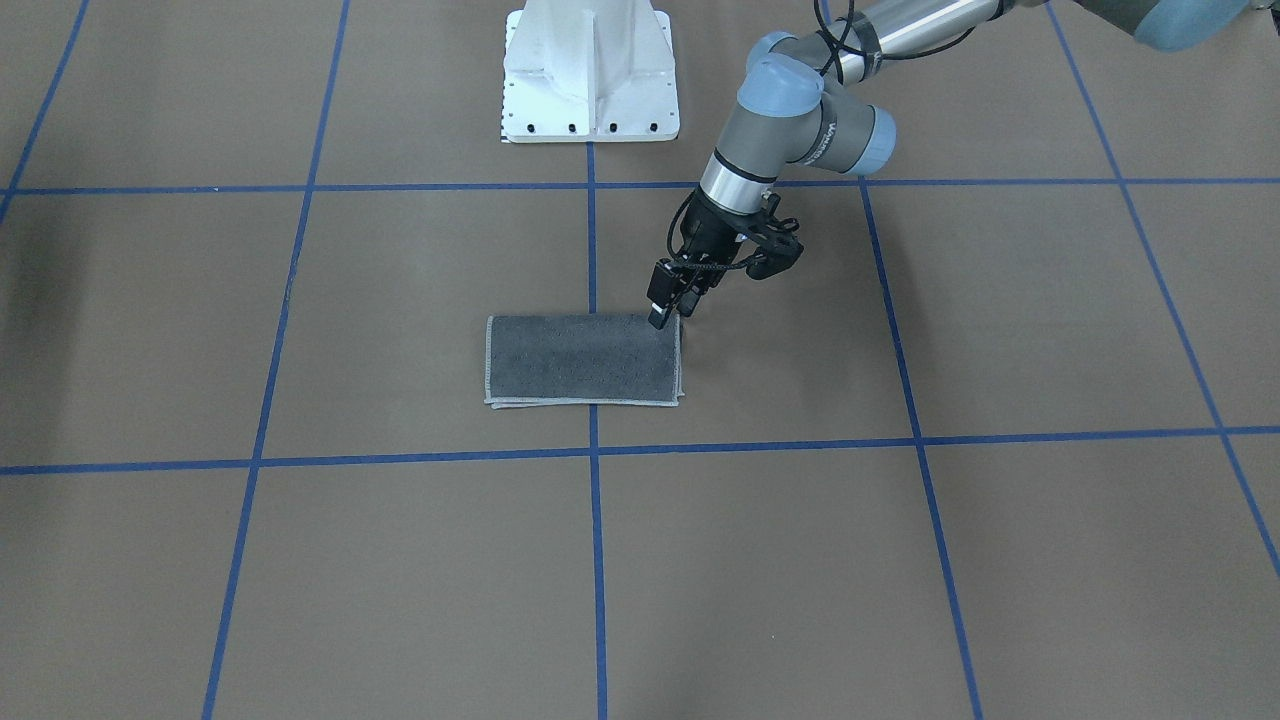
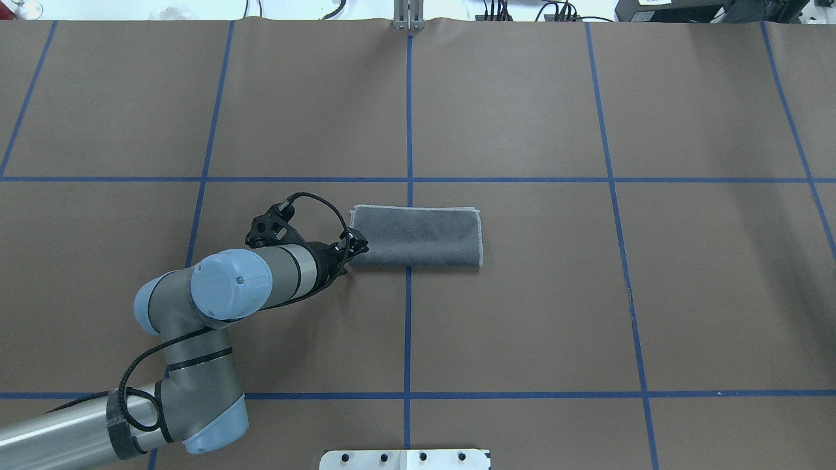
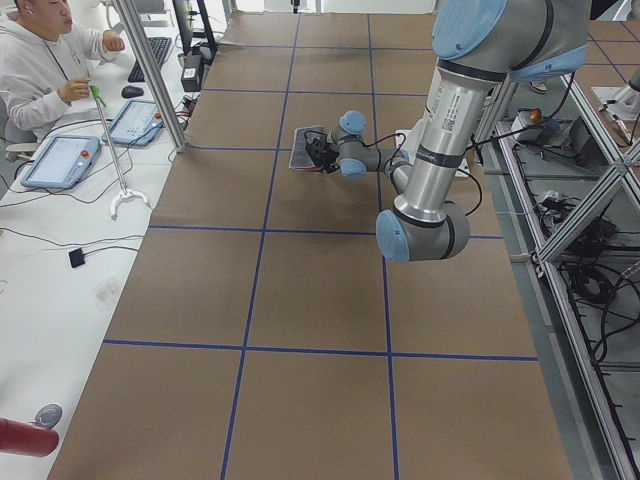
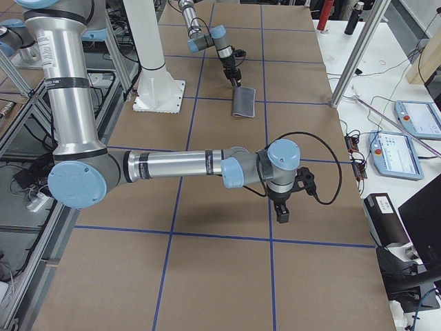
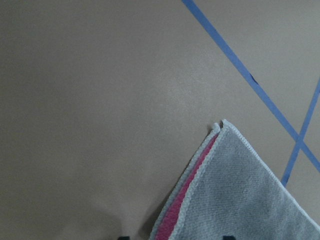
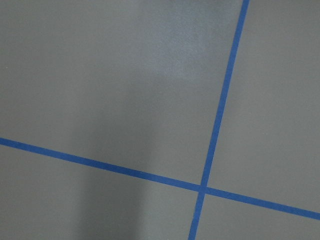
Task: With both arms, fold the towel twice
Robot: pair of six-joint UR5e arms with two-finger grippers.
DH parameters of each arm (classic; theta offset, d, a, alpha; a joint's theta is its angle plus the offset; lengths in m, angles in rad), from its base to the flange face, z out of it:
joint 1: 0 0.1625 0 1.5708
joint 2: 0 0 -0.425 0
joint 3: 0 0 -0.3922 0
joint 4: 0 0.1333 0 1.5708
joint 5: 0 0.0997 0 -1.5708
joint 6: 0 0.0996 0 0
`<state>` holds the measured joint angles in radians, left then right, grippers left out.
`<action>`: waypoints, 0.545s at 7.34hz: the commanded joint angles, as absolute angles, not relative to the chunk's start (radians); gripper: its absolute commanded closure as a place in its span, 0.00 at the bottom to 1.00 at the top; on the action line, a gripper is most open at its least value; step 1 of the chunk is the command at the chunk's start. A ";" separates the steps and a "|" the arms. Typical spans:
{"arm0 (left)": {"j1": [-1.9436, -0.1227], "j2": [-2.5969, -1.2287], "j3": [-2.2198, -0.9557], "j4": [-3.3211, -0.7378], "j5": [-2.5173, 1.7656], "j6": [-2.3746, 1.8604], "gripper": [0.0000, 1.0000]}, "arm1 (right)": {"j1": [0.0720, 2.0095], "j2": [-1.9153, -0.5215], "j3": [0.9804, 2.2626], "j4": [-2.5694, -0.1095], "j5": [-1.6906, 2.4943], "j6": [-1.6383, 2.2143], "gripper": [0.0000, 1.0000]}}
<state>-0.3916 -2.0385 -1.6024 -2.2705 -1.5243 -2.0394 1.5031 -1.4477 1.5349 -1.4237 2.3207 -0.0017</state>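
On the brown table (image 2: 522, 326), the half-folded towel (image 2: 418, 238) is laid centrally, and both layers at its corner should be caught by the spread left gripper (image 1: 664, 314); whether the right gripper (image 4: 282, 214) is closed cannot be told.

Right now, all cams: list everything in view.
towel: 1, dark grey face up, pink inside, folded once, table centre.
table: 1, brown cover.
tape lines: several, blue, grid across the table.
pedestal base: 1, white, robot's edge of the table.
teach pendants: 2, pale grey, side bench.
person: 1, white hoodie, seated at that bench.
left arm: grey, blue caps, reaching to the towel.
left gripper: black, at the towel's near corner, fingertips apart.
right arm: grey, stretched over bare table.
right gripper: black, away from the towel; open or shut unclear.
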 commanded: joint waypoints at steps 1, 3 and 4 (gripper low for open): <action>-0.390 -2.039 -1.595 -2.270 -1.525 -2.043 0.35 | 1.506 -1.451 1.537 -1.424 2.321 -0.003 0.00; -0.390 -2.040 -1.598 -2.270 -1.523 -2.045 0.42 | 1.506 -1.454 1.540 -1.420 2.319 -0.005 0.00; -0.391 -2.040 -1.601 -2.272 -1.523 -2.045 0.49 | 1.506 -1.454 1.540 -1.420 2.316 -0.005 0.00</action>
